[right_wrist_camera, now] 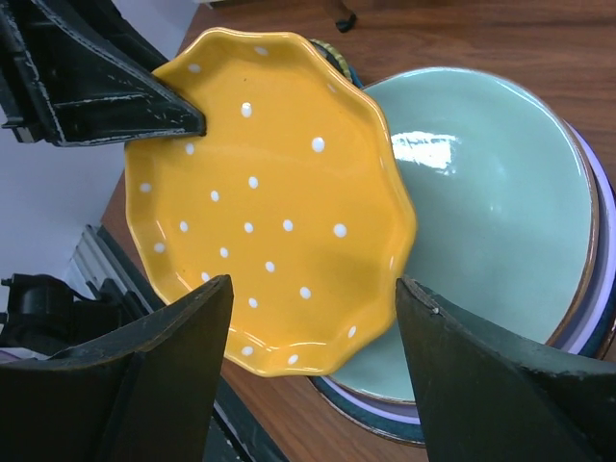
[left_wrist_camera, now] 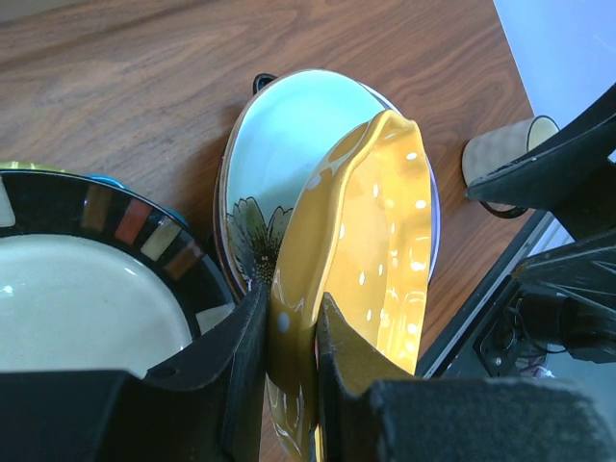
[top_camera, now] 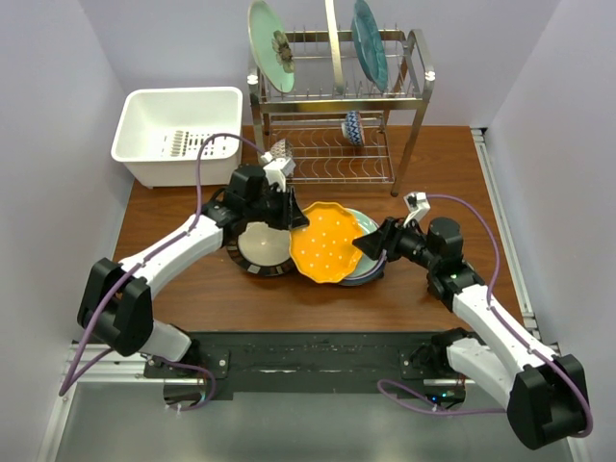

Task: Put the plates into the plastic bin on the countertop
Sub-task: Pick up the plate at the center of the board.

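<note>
My left gripper [top_camera: 292,214] is shut on the rim of the orange scalloped dotted plate [top_camera: 327,243] and holds it tilted, its far side over a plate stack. In the left wrist view both fingers [left_wrist_camera: 241,356] clamp the orange rim [left_wrist_camera: 366,241]. The black-striped plate [top_camera: 262,248] lies flat on other dishes to its left. The stack [top_camera: 373,262] has a pale green plate [right_wrist_camera: 500,192] on top, then lavender and dark blue ones. My right gripper [top_camera: 371,246] is open, its jaws wide apart at the orange plate's right edge. The white plastic bin [top_camera: 178,135] stands at the back left.
A two-tier steel wire dish rack [top_camera: 337,115] stands at the back centre with upright plates on top and a small patterned bowl [top_camera: 353,125] on its lower shelf. Grey walls close in on both sides. The black base rail [top_camera: 308,361] runs along the near edge.
</note>
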Controlling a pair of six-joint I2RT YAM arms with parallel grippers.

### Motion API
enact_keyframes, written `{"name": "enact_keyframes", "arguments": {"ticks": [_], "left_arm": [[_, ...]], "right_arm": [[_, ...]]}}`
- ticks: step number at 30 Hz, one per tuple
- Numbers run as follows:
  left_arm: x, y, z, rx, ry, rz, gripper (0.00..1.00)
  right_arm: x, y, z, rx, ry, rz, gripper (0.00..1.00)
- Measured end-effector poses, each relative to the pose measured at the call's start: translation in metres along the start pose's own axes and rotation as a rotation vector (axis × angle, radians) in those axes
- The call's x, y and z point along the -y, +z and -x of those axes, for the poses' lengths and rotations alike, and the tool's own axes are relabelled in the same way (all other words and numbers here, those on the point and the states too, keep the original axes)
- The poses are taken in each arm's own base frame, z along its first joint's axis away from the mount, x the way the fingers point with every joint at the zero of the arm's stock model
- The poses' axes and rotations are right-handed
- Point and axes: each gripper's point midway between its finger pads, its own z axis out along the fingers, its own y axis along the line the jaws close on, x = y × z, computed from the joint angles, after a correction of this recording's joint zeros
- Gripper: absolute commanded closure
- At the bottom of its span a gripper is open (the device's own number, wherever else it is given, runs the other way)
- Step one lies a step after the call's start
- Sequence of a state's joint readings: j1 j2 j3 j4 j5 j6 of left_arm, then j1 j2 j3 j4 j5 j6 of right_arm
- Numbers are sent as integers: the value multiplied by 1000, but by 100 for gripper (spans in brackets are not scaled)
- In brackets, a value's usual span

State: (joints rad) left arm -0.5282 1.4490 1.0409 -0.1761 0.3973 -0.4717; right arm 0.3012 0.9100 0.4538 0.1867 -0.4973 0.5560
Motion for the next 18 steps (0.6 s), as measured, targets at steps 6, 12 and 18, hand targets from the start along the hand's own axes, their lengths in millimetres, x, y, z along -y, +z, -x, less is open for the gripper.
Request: {"name": "enact_keyframes", "arguments": {"ticks": [6,12,18], "left_arm": [[-8,-4,2,1,-17,13,100],[-17,-15,9,21,-33,39,100],[-34,-34,27,78,-55,72,100]], "right_arm": [[-2,-1,4,4,-23,3,27],[-3,-2,4,7,-31,5,26],[-3,-2,5,9,-42,7,26]]}}
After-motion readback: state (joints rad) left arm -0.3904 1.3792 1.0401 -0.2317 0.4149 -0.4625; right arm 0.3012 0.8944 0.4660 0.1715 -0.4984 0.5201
